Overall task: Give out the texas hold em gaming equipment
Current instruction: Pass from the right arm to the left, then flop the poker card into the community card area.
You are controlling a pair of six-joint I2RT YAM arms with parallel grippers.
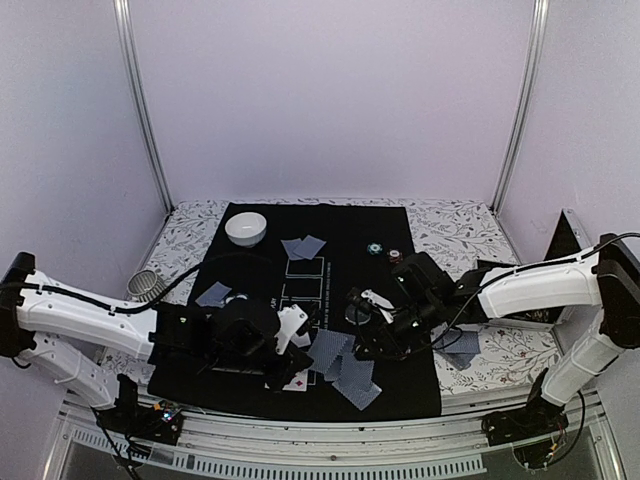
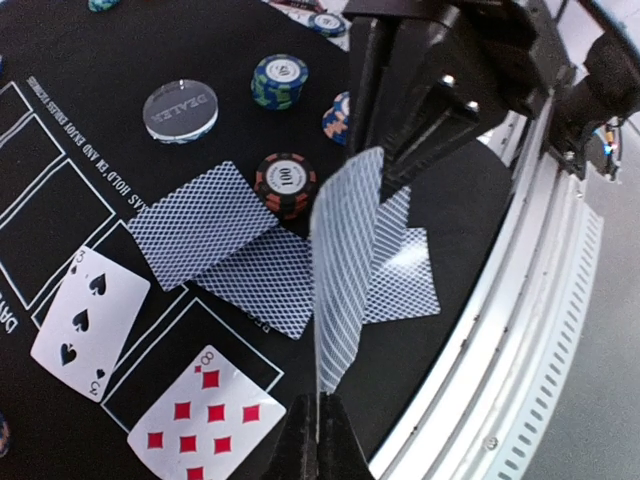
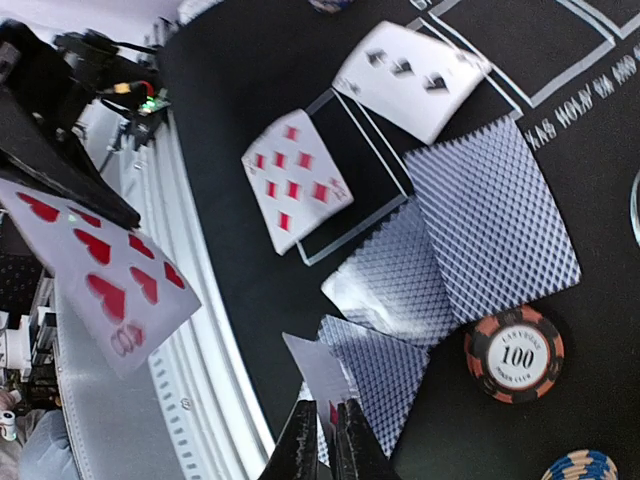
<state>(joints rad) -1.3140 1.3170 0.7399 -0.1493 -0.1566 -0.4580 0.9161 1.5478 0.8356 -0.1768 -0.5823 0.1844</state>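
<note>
1. The left gripper (image 2: 320,440) has its jaws pressed together on a grey-blue-backed card (image 2: 345,270). The card stands on edge over the near edge of the black mat (image 1: 380,230), its face turned away from the left wrist camera.
2. In the right wrist view a blurred hearts card (image 3: 100,270), cut off by the frame's side, shows against the near edge of the surface (image 1: 450,220). The left gripper's fingers holding it are visible there.
3. The right gripper (image 3: 325,440) is narrow and pinches the corner of a pale card (image 3: 315,375). Only a sliver with one red mark shows, so its rank is unreadable.
4. From above, both sets of fingertips are hidden under the wrists.
5. Near the mat's near edge lie overlapping face-down cards (image 3: 495,215), a three of spades (image 2: 90,320) and an eight of diamonds (image 2: 205,415). A "100" chip (image 3: 518,352) sits just beside the face-down cards. The dealer button (image 2: 180,110) and a teal chip stack (image 2: 280,80) sit farther in.
6. Both arms reach inward from the surface's side edges, low and bent down at the wrist. The grippers face each other closely.
</note>
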